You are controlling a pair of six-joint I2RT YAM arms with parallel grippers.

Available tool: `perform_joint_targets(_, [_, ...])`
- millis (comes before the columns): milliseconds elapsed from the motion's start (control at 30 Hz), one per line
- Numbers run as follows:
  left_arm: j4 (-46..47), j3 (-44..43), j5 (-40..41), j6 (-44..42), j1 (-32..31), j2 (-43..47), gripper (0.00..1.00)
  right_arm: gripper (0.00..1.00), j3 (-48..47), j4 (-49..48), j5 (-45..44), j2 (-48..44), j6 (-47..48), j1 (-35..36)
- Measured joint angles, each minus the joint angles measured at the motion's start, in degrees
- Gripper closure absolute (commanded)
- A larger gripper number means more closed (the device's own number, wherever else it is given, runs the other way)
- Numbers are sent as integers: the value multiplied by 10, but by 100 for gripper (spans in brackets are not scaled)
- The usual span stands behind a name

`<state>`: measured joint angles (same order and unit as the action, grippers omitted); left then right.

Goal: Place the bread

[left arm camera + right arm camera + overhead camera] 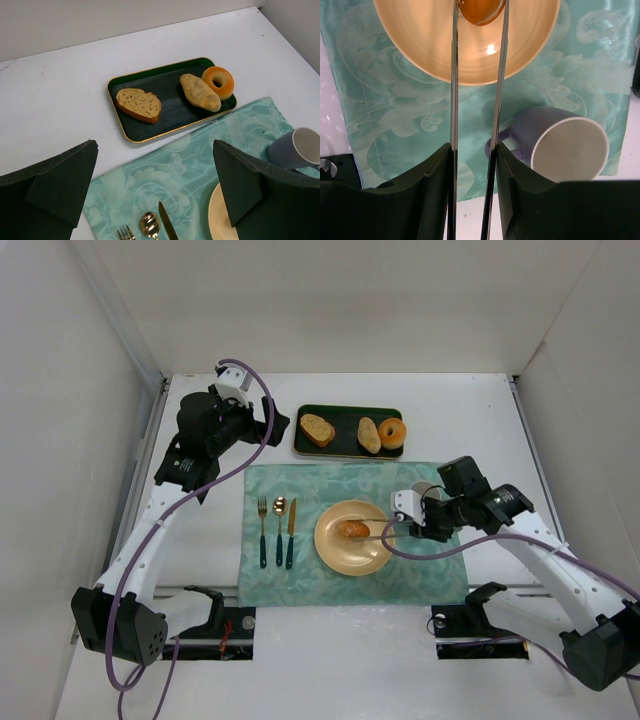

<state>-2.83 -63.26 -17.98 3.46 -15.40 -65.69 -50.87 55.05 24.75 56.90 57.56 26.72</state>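
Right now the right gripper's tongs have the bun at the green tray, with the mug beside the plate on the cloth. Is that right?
Not quite. The right gripper grips the tongs, and they hold the bread at the yellow plate, not the green tray. The right wrist view shows it. The mug is beside the plate on the cloth.

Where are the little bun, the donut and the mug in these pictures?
bun (481, 11): right wrist view, glossy middle, between the tongs (454, 75).
donut (223, 91): left wrist view, lower side of its ring.
mug (535, 127): right wrist view, purple outer wall.
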Motion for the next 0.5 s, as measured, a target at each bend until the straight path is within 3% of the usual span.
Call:
perform_joint_targets(300, [0,0,0,0,0,0,0,47,5,3,1,0,23,0])
perform_joint_targets(500, [0,0,0,0,0,0,0,43,8,5,-1,0,27,0])
